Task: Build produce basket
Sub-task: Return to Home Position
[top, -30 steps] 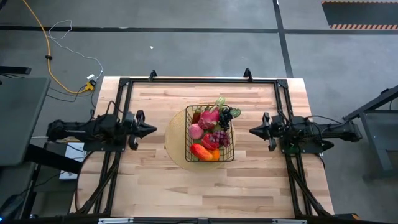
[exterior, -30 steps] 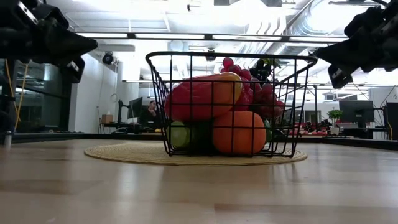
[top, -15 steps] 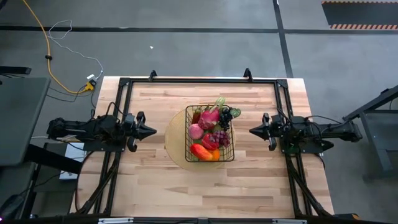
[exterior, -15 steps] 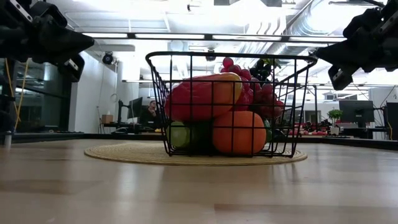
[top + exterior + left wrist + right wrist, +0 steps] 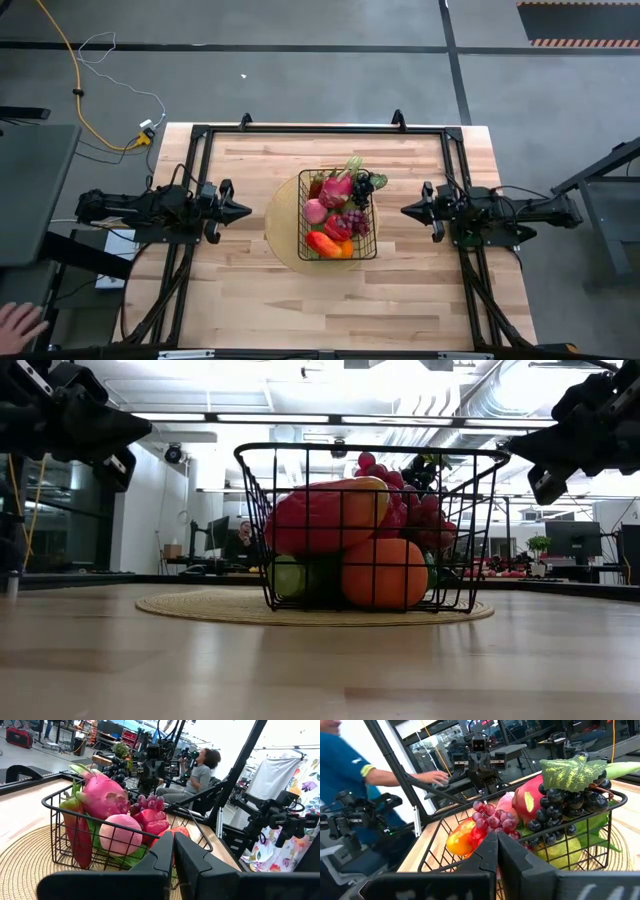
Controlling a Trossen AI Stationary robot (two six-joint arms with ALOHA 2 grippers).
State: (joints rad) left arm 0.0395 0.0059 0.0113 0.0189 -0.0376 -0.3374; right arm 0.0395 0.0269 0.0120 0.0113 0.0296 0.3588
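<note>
The black wire basket (image 5: pixel 337 215) stands on a round woven mat (image 5: pixel 282 222) at mid-table, filled with toy produce: pink dragon fruit (image 5: pixel 102 795), peach (image 5: pixel 120 834), red pepper (image 5: pixel 320 515), orange (image 5: pixel 385 573), dark grapes (image 5: pixel 565 806), red grapes (image 5: pixel 492 817). My left gripper (image 5: pixel 246 211) hovers shut to the basket's left, pointing at it. My right gripper (image 5: pixel 405 211) hovers shut to its right, pointing at it. Both are off the table and touch nothing.
Bare wooden tabletop (image 5: pixel 300 290) lies around the mat on all sides. A black frame (image 5: pixel 320 130) runs along the far edge and both sides. A person's hand (image 5: pixel 18 322) shows off the table's near left corner. People work in the room behind.
My left gripper barely moved. A person's hand came into view beyond the near left corner. The basket and produce stayed put.
</note>
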